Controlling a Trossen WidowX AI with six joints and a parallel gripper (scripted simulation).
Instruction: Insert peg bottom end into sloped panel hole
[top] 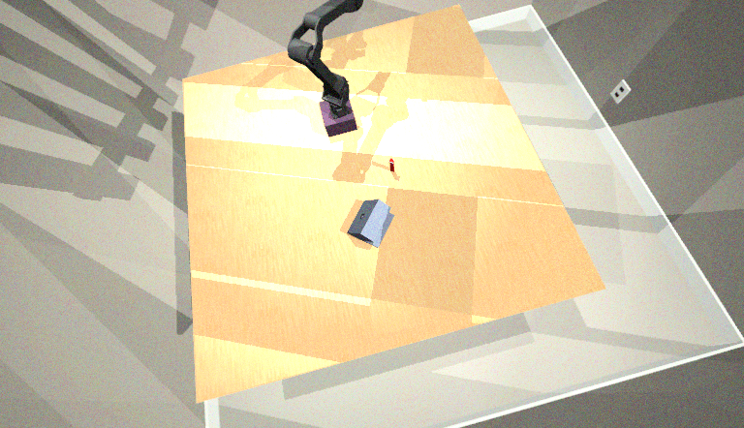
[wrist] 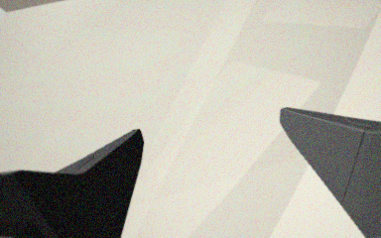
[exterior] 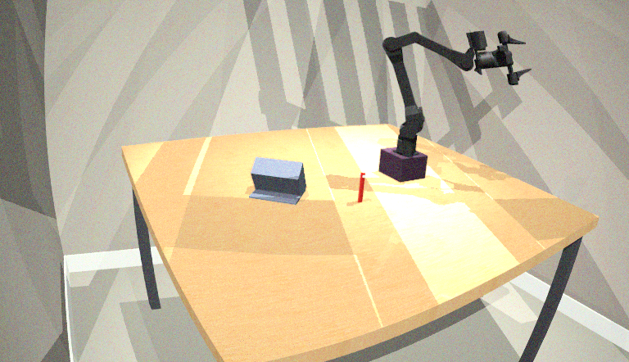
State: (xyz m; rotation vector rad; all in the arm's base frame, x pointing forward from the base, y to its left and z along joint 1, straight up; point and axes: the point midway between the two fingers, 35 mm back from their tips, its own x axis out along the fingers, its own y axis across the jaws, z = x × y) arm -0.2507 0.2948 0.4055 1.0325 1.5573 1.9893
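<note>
A thin red peg (top: pixel 391 166) (exterior: pixel 360 188) stands upright on the table (top: pixel 263 221) (exterior: pixel 260 283), between the arm's base and the sloped block. The blue-grey block (top: pixel 375 225) (exterior: pixel 278 169) has a sloped face with one small dark hole (top: pixel 362 216), seen in the top view; the hole's shape is too small to tell. My gripper (exterior: pixel 527 56) (wrist: pixel 210 125) is open and empty, raised high beyond the base and pointing away from the peg and block. In the wrist view only pale, shadowed surfaces show between the fingers. In the top view the fingers are out of frame.
The arm stands on a dark purple base box (top: pixel 341 124) (exterior: pixel 401 165) near one table edge. The block has a low flat ledge (exterior: pixel 275 196) at its foot. Striped shadows and bright patches lie across the table and walls.
</note>
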